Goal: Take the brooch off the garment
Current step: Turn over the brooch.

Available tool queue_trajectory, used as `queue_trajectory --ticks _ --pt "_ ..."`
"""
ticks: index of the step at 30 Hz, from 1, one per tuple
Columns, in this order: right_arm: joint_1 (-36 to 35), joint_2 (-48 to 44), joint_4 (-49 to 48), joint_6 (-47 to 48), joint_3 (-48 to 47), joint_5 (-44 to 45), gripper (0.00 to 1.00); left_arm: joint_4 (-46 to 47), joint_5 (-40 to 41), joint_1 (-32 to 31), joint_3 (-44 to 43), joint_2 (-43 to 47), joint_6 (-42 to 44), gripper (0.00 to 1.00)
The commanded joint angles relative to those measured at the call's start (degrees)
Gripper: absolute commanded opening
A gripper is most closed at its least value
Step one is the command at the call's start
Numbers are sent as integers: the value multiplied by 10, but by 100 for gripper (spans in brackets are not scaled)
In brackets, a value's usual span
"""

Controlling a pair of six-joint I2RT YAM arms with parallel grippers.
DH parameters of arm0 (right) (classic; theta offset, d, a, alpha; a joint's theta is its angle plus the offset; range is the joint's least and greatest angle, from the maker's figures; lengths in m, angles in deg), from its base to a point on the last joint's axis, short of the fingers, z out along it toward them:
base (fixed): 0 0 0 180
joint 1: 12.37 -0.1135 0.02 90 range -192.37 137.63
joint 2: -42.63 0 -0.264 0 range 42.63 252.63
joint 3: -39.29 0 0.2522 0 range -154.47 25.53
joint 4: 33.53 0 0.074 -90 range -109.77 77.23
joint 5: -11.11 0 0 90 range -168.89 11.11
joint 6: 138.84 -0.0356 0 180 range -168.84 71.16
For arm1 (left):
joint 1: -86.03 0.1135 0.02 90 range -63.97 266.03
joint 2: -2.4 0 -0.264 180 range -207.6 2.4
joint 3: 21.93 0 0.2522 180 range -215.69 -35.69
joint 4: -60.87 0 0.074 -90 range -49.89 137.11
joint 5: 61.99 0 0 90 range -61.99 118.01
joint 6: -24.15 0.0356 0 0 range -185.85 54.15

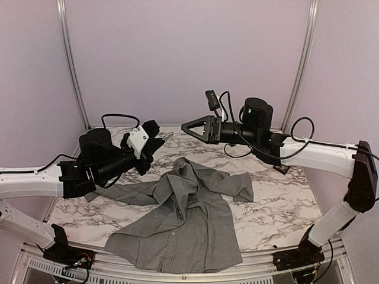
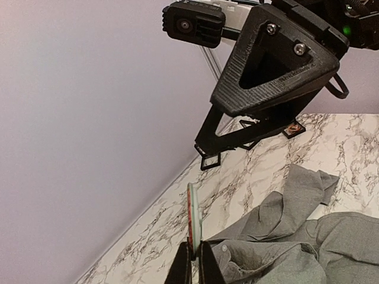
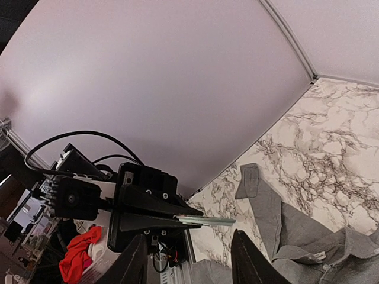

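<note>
Left wrist view: left claw (image 2: 194, 263) pinches the brooch (image 2: 193, 213) edge-on, high above the shirt (image 2: 308, 248) spread near-centre; right claw (image 3: 188, 263) faces it from the right, jaws apart, probably to receive it

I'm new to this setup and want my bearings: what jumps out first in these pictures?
Two grippers face each other above the marble table: the left gripper is shut on a thin disc, apparently the brooch, held clear of the cloth, and the right gripper is open opposite it. Below them, the grey garment lies crumpled on the table's near half.
</note>
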Motion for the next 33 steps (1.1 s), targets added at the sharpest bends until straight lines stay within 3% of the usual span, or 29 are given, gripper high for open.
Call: queue_trajectory --ticks 1,7,11,20,27,33 --pt "-19 22 24 -8 -40 -2 44 71 102 -29 22 8 129 0" --pt "-26 39 60 -1 -65 -2 39 186 209 -82 56 -17 286 0" --pt "-27 48 73 2 -74 -2 38 324 282 -115 80 -69 432 0" --pt "-26 59 99 12 -82 -2 37 577 350 -135 81 -198 666 0" --pt "-21 60 120 19 -78 7 35 736 354 -137 69 -282 798 0" --pt "-9 64 148 16 -79 25 33 748 366 -137 59 -303 812 0"
